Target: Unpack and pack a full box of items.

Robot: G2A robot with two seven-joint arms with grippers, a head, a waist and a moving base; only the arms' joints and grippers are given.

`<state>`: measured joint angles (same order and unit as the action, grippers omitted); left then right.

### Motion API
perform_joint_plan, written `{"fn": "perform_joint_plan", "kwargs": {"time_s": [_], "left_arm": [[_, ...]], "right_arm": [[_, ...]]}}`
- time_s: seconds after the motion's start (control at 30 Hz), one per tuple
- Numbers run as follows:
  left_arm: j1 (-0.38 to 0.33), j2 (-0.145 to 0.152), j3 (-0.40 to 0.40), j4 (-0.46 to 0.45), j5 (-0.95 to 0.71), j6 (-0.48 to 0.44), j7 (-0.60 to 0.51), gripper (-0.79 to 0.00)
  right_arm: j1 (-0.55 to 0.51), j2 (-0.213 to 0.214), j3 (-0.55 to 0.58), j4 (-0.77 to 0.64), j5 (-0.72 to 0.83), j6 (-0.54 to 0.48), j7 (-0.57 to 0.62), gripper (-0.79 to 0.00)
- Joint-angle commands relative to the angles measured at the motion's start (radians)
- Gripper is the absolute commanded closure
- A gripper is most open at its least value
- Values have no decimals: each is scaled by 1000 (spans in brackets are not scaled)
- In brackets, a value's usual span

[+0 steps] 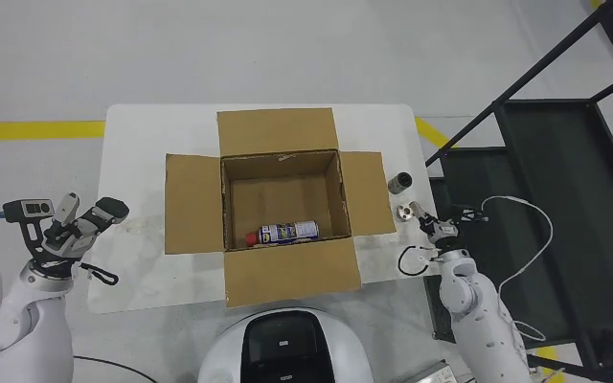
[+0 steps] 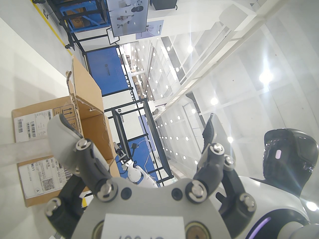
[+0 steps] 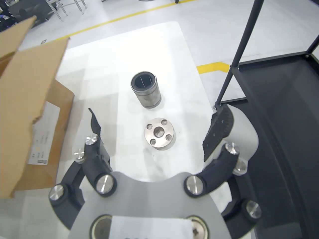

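Note:
An open cardboard box (image 1: 281,206) stands mid-table with all flaps spread; a spray can (image 1: 283,232) with a red cap lies inside against the near wall. To the box's right on the table stand a metal cylinder sleeve (image 1: 399,180) (image 3: 146,89) and a round metal flange (image 1: 409,210) (image 3: 159,133). My right gripper (image 1: 433,230) (image 3: 159,130) hovers open to the right of the flange, its fingers not around it. Off the table's left edge my left gripper (image 1: 84,222) (image 2: 134,135) is open and empty, and past it I see the box's labelled side (image 2: 44,150).
The white table (image 1: 144,172) has bare room left of the box. A black metal rack (image 1: 536,191) (image 3: 281,100) stands close to the table's right edge beside my right arm. A yellow floor line runs behind the table.

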<state>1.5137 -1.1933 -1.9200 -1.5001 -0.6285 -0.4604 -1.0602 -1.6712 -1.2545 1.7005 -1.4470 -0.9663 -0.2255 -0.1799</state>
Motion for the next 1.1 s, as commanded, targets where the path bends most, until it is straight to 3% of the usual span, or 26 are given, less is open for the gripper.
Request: {"fn": "perform_joint_plan", "kwargs": {"time_s": [0.0,0.13,0.3,0.57,0.7,1.07], "left_arm": [[0,0,0,0,0,0,0,-785],[0,0,0,0,0,0,0,-785],[0,0,0,0,0,0,0,-785],[0,0,0,0,0,0,0,-785],[0,0,0,0,0,0,0,-785],[0,0,0,0,0,0,0,-785]], "right_arm": [[-39,1,11,-101,12,3,28,-785],[-86,4,2,-282,29,-26,162,-785],[-83,18,-55,-476,-57,-130,445,-785],[7,28,-201,-619,-174,-212,710,-785],[53,30,-248,-630,-159,-241,786,-785],[56,30,-249,-628,-153,-241,790,-785]]}}
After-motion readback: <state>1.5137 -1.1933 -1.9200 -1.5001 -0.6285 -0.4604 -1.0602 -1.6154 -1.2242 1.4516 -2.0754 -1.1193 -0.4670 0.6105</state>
